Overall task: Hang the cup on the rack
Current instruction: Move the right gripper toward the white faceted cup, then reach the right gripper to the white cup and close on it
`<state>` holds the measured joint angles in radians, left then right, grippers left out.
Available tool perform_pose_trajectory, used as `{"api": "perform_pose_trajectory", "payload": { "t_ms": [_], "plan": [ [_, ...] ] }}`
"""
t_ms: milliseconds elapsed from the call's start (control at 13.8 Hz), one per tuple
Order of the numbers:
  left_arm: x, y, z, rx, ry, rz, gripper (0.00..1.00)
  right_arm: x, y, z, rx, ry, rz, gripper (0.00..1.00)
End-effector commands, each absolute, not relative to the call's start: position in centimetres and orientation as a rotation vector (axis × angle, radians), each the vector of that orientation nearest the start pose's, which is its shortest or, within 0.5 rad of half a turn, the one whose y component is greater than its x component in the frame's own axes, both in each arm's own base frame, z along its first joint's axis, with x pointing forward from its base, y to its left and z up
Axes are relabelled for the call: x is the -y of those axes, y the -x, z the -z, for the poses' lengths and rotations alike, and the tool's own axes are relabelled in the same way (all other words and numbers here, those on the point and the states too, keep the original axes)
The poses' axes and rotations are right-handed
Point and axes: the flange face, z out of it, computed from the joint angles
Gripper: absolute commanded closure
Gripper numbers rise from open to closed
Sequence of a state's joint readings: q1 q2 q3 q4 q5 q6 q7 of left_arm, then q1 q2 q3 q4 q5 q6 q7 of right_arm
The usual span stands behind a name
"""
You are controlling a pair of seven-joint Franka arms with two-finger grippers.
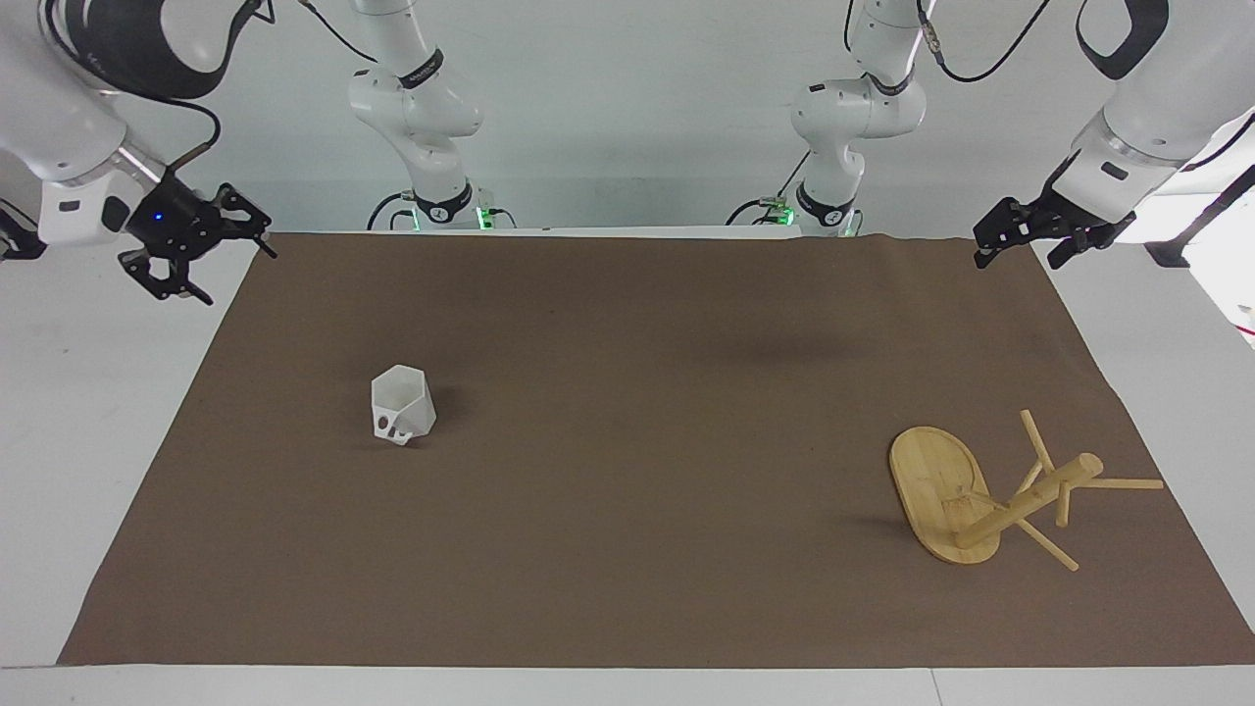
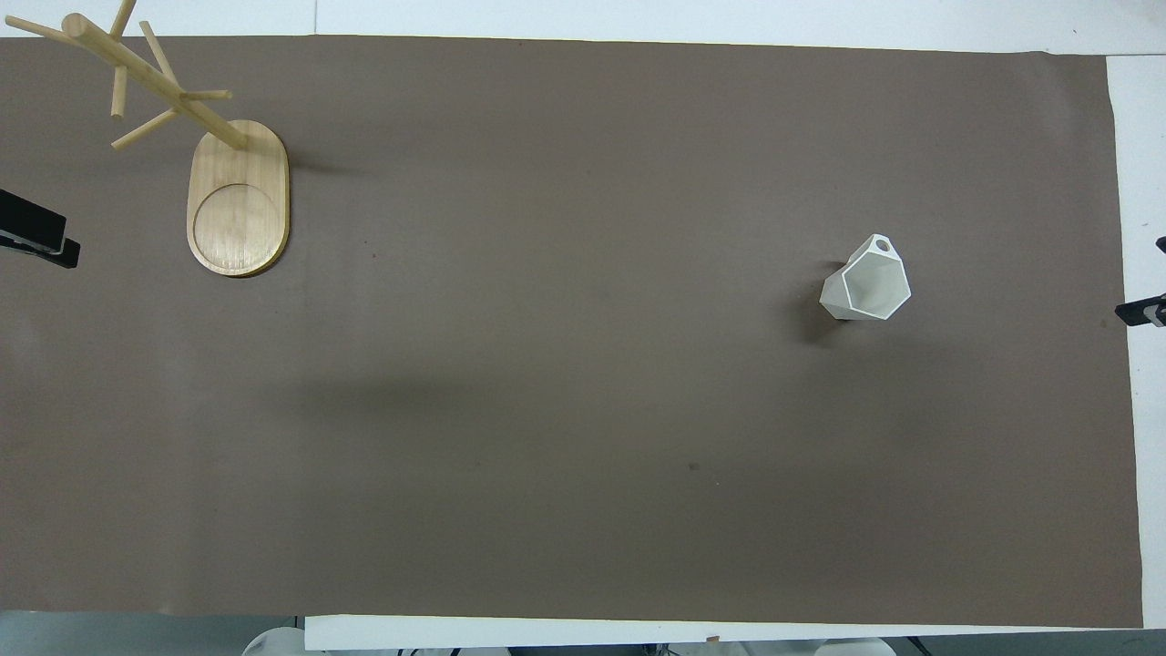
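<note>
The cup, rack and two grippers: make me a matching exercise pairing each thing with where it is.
Things:
1. small white faceted plastic cup
2. light bamboo rack with pegs
3. right gripper
4. left gripper

Places:
A. up over the brown mat's corner at the left arm's end
B. upright on the mat, toward the right arm's end
C. up over the mat's edge at the right arm's end
D. standing on the mat, toward the left arm's end

Pairs: 1-B, 2-D, 3-C, 4-A

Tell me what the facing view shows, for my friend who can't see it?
A white cup stands on a brown mat, apart from a bamboo rack at the left arm's end. Both grippers, right and left, are open and hold nothing.
</note>
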<state>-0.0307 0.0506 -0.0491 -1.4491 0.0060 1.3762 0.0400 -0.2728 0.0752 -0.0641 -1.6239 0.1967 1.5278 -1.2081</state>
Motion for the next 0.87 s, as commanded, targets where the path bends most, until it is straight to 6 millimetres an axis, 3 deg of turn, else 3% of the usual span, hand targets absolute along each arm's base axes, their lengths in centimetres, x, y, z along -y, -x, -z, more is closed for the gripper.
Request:
{"api": "perform_pose_trajectory", "payload": {
  "t_ms": [0,145,217,289,434,795],
  "plan": [
    [4.0,-54.3,-63.6,-0.187,3.126,-0.209,0.00,20.4,-55.8,-50.3,1.361,2.393,0.182,0.00],
    [4.0,-54.3,-63.6,-0.187,3.127,-0.209,0.00,21.8,-56.4,-48.0,1.418,2.298,0.254,0.00],
    [4.0,-54.2,-63.7,-0.187,3.127,-0.207,0.00,22.7,-56.3,-47.3,1.396,2.233,0.361,0.00],
    [4.0,-54.2,-63.7,-0.187,3.127,-0.207,0.00,23.1,-55.9,-45.4,1.395,2.110,0.471,0.00],
    [4.0,-54.2,-63.7,-0.187,3.127,-0.207,0.00,24.1,-56.1,-41.2,1.393,1.945,0.606,0.00],
    [4.0,-54.2,-63.7,-0.187,3.127,-0.207,0.00,25.7,-53.8,-28.6,1.286,1.613,0.933,0.00]
  ]
}}
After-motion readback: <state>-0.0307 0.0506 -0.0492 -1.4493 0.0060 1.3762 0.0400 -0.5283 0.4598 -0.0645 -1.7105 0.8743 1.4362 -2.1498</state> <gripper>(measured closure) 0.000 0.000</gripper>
